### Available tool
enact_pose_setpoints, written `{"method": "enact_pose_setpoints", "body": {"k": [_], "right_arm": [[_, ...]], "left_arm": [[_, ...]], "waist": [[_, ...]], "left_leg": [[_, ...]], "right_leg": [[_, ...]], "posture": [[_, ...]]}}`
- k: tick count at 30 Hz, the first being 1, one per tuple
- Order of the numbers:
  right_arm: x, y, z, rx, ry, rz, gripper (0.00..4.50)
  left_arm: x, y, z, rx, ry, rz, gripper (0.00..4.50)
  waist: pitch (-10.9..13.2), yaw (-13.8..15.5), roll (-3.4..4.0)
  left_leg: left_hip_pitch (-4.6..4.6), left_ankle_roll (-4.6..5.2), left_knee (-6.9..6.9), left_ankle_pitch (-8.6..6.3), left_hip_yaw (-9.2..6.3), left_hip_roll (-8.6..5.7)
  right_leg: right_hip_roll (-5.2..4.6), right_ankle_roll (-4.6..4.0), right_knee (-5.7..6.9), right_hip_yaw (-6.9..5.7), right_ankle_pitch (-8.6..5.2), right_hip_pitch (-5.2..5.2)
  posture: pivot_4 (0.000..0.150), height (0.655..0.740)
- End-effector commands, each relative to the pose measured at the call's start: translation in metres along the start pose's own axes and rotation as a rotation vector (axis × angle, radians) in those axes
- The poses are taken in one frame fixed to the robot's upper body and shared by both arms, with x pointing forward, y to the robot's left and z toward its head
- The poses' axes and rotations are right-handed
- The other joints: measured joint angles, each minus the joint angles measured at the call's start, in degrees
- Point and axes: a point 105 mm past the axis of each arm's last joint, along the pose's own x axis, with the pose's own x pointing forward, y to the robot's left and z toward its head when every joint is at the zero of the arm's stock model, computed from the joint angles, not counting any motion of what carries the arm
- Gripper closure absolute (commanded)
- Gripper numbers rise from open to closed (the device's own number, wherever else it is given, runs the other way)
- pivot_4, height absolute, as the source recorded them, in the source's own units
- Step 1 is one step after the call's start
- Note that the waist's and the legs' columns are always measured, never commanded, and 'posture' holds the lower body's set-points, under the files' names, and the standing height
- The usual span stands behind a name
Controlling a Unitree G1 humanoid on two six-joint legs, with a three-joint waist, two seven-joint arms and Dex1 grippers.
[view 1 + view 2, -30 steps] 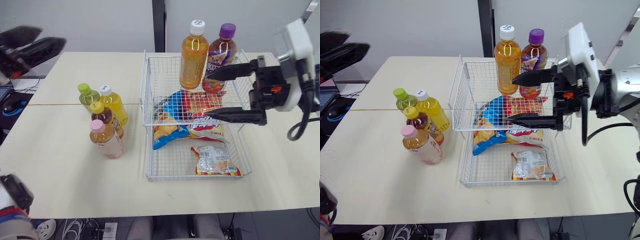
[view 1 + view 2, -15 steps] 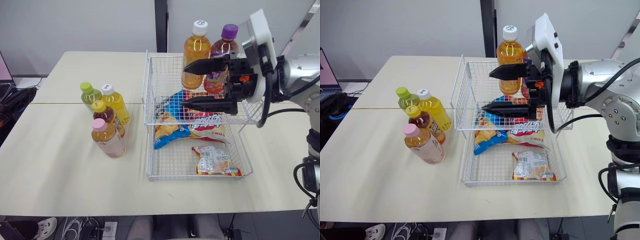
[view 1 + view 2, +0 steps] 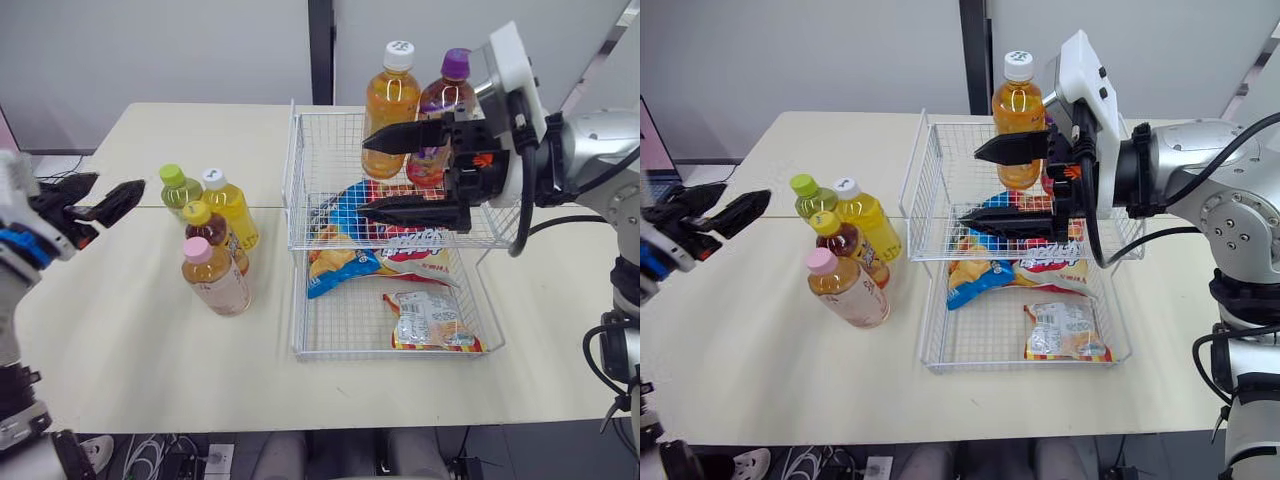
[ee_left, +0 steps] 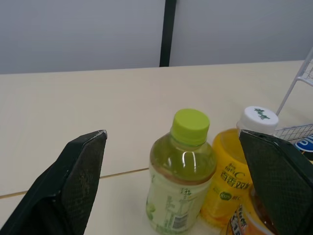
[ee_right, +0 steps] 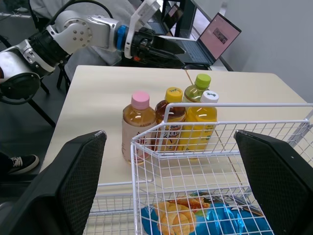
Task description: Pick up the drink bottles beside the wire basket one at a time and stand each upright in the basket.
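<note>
Several drink bottles stand grouped left of the wire basket (image 3: 296,300): green cap (image 3: 178,188), white cap (image 3: 230,205), yellow cap (image 3: 205,232), pink cap (image 3: 212,280). An orange bottle (image 3: 390,95) and a purple-capped bottle (image 3: 440,110) stand upright in the basket's far end. My left gripper (image 3: 120,183) hovers open just left of the group, level with the green-capped bottle (image 4: 182,171), which sits between its fingers (image 4: 80,171) in the left wrist view without touching. Open and empty, my right gripper (image 3: 363,178) hangs over the basket's raised far section, in front of the two stood bottles.
Snack bags lie in the basket: a blue-and-red chip bag (image 3: 350,235) and a silver packet (image 3: 430,320). A black post (image 3: 320,50) rises behind the table. A laptop (image 5: 220,34) stands off the table's left side. Bare tabletop (image 3: 130,350) lies in front of the bottles.
My left gripper has come in from the left edge and now sits open beside the bottle group. My right gripper swung left over the basket, then held still.
</note>
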Motion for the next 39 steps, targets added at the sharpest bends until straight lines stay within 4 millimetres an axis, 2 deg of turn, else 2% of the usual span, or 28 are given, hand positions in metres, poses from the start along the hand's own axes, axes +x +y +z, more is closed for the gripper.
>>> {"method": "enact_pose_setpoints", "body": {"k": [1, 15, 21, 26, 29, 37, 39], "right_arm": [[-0.005, 0.004, 0.012, -0.043, -0.025, -0.006, 0.00], [-0.007, 0.009, 0.010, -0.032, -0.021, 0.013, 0.00], [-0.008, 0.012, 0.009, -0.024, -0.018, 0.021, 0.00], [-0.009, 0.014, 0.010, -0.022, -0.022, 0.025, 0.00], [-0.009, 0.015, 0.011, -0.021, -0.024, 0.026, 0.00], [-0.010, 0.017, 0.010, -0.018, -0.019, 0.035, 0.00], [-0.010, 0.018, 0.010, -0.016, -0.019, 0.037, 0.00]], "left_arm": [[0.010, -0.005, 0.010, 0.056, -0.037, 0.017, 0.02], [0.047, -0.003, 0.002, 0.080, -0.020, 0.048, 0.02], [0.053, 0.001, -0.007, 0.089, 0.025, 0.058, 0.02], [0.058, -0.005, -0.012, 0.075, 0.030, 0.025, 0.02], [0.060, -0.006, -0.011, 0.073, 0.022, 0.015, 0.51], [0.060, -0.008, -0.007, 0.070, -0.012, 0.009, 3.12], [0.059, -0.007, -0.007, 0.066, -0.014, 0.011, 3.14]], "waist": [[0.0, 0.0, 0.00], [0.0, -0.1, 0.00], [0.0, -0.1, 0.00], [0.0, -0.1, 0.00], [0.0, -0.1, 0.00], [0.0, -0.1, 0.00], [0.0, -0.1, 0.00]], "left_leg": [[0.00, 0.00, 0.00, 0.00, 0.00, 0.00], [0.00, 0.00, 0.00, 0.00, -0.01, -0.01], [0.00, 0.00, 0.00, 0.00, 0.00, -0.02], [0.00, 0.00, 0.00, 0.00, -0.01, -0.01], [0.00, 0.00, 0.00, 0.00, -0.01, -0.01], [0.00, 0.00, 0.00, 0.00, -0.01, -0.01], [0.00, 0.00, 0.00, 0.00, -0.01, -0.01]], "right_leg": [[0.01, 0.00, 0.00, 0.00, 0.00, 0.00], [0.06, 0.00, 0.00, -0.01, 0.00, 0.00], [0.06, 0.00, 0.00, -0.01, 0.00, 0.00], [0.06, 0.00, 0.00, -0.01, 0.00, -0.01], [0.06, 0.00, 0.00, -0.01, 0.00, 0.00], [0.06, 0.00, 0.00, -0.01, 0.00, 0.00], [0.06, 0.00, 0.00, -0.01, 0.00, 0.00]], "posture": [[0.150, 0.7400], [0.150, 0.7400], [0.150, 0.7400], [0.150, 0.7400], [0.150, 0.7400], [0.150, 0.7400], [0.150, 0.7400]]}}
